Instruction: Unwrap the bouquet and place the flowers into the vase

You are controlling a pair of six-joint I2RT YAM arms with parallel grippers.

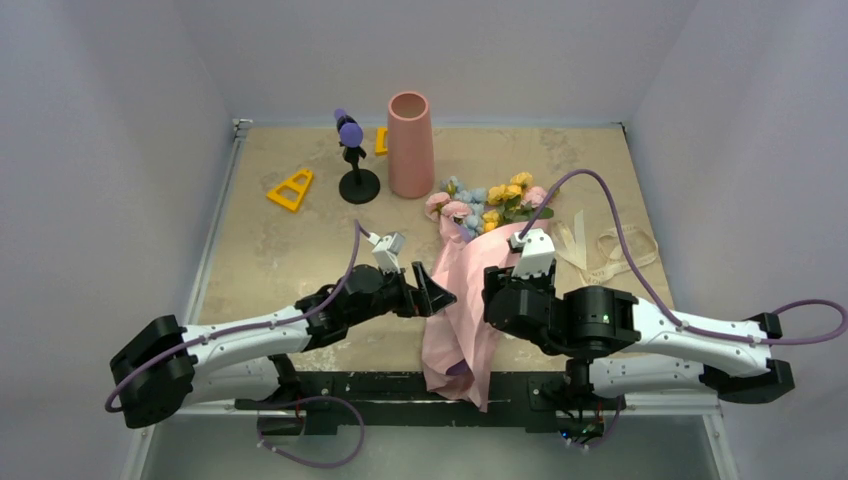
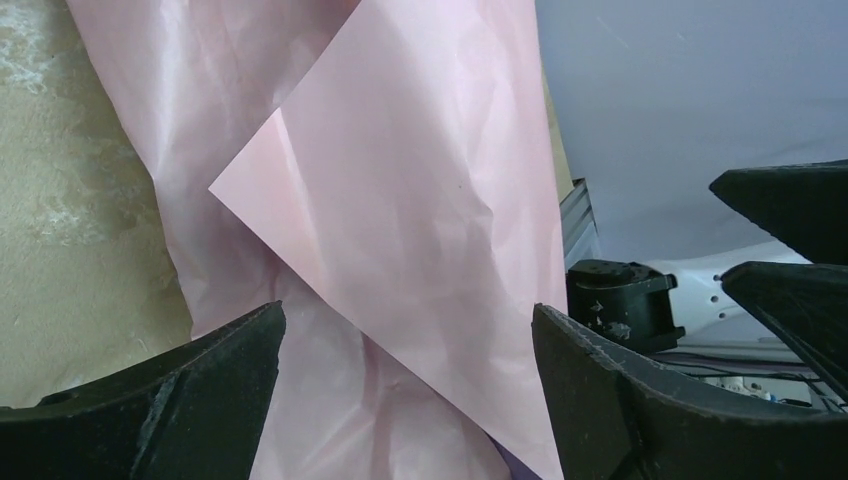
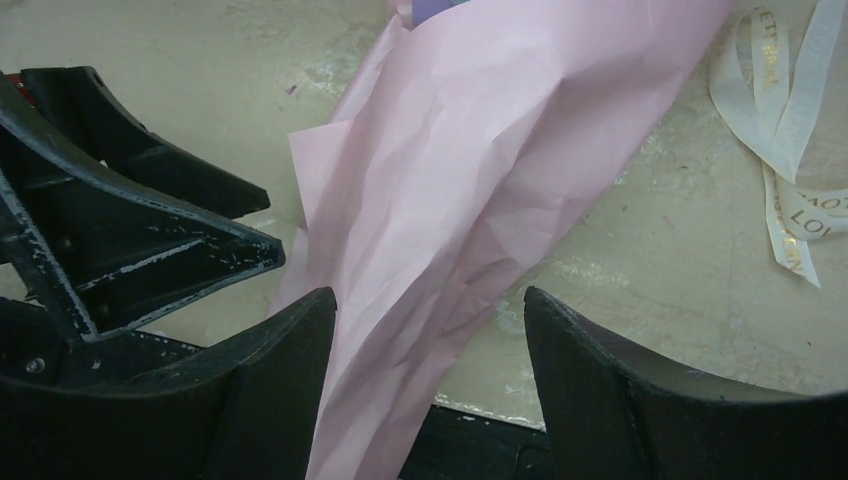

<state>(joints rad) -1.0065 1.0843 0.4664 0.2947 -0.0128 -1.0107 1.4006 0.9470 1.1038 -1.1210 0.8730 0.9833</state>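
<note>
the bouquet (image 1: 470, 262) overhangs the table's (image 1: 280, 255) near edge. left gripper (image 2: 408, 322) and right gripper (image 3: 430, 300) flank its pink wrap (image 3: 480, 160), left wide open, right part open, holding nothing.

Reading gold print on cream ribbon (image 3: 790, 225), lying loose on table (image 3: 650, 300), at 3 o'clock in right wrist view. Making out "LOV" on lowest strand, letters running along ribbon, rest of word getting cut off at frame edge. Seeing more gold letters on strand just above and on loop at 1 o'clock, possibly "ETTER", but ribbon curling too much for me to be sure. In top view, same ribbon showing right of centre, print too small to read.
</note>
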